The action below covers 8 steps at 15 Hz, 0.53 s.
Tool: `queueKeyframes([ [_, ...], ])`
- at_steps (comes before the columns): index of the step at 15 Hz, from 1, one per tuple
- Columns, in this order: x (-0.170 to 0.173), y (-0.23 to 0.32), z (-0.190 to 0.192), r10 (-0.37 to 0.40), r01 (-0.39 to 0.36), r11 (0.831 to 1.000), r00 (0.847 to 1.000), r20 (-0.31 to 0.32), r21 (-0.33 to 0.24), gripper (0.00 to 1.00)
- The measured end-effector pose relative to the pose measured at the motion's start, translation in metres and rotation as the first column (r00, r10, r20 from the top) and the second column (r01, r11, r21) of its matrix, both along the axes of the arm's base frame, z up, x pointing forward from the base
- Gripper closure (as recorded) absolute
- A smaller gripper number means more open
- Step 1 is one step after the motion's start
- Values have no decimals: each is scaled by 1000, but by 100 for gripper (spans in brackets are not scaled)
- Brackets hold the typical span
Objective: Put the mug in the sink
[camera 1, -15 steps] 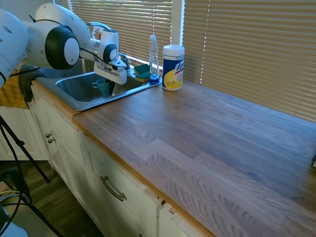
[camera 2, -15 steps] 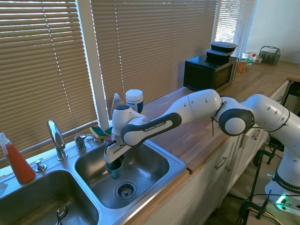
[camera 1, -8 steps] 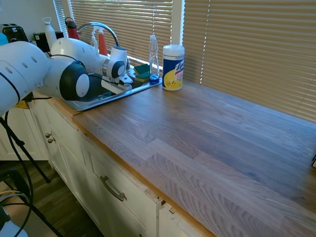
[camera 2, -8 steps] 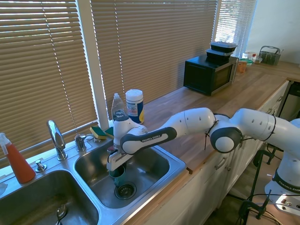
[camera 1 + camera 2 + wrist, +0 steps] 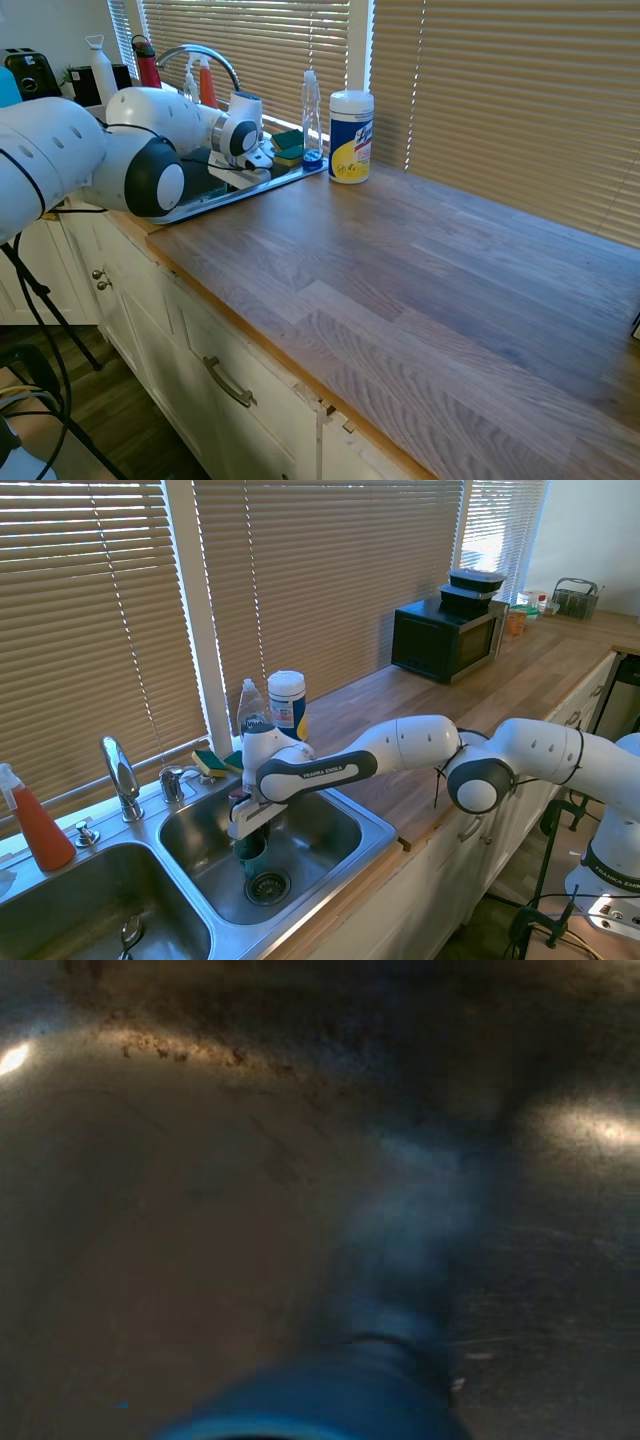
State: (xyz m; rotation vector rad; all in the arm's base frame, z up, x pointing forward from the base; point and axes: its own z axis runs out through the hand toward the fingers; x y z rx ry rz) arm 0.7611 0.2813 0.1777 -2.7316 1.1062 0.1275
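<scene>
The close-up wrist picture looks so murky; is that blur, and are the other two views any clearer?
Wrist view: dim and out of focus, the mug only a blue smear over the sink's floor, with bright glare spots. Second exterior view: sharp and daylit; mug plain under the gripper. First exterior view: sharp, wide-angle, the arm hides the mug.

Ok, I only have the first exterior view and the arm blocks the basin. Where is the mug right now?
Observer: The mug is down inside the sink, in the basin nearer the counter, close beside the drain.
Operator: Is the gripper on it?
Observer: The gripper sits right over the mug's rim; whether the fingers are clamped or released I cannot tell.
Operator: Is it upright?
Observer: Yes, it stands upright, mouth up, in the second exterior view. I cannot tell if its base touches the basin floor.
</scene>
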Motion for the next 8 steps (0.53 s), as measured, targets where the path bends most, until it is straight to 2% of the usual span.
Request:
queueKeyframes([
  [4, 6, -9, 16, -8, 8, 1000, 1000, 17, -5, 0],
  [8, 14, -20, 51, -17, 17, 1000, 998, 54, -9, 0],
])
